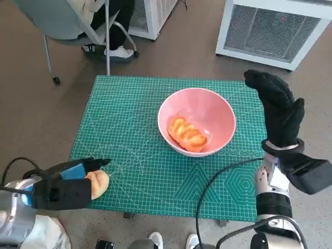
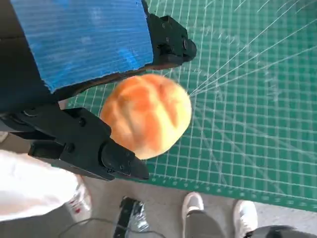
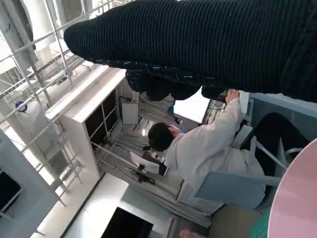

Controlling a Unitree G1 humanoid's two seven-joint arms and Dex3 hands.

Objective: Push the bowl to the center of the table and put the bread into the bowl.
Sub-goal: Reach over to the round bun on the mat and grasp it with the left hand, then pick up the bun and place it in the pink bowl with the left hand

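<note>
A pink bowl (image 1: 203, 105) stands near the middle of the green cutting mat (image 1: 129, 124), with an orange twisted bread (image 1: 187, 134) lying inside it. At the mat's front left corner my left hand (image 1: 62, 187) grips a round golden bun (image 1: 98, 182). The left wrist view shows that bun (image 2: 148, 114) held between the black fingers (image 2: 114, 158) just above the mat. My right hand (image 1: 277, 109) is raised to the right of the bowl, fingers extended and holding nothing. In the right wrist view the glove (image 3: 198, 44) fills the top and the bowl's rim (image 3: 297, 198) shows in a corner.
A black cable (image 1: 218, 181) crosses the mat's front right part. Beyond the table stand a chair (image 1: 67, 21) with a seated person's legs (image 1: 116, 31) and two white grilled units (image 1: 275, 26). Shoes (image 1: 155, 239) show at the front edge. A seated person (image 3: 208, 148) appears in the right wrist view.
</note>
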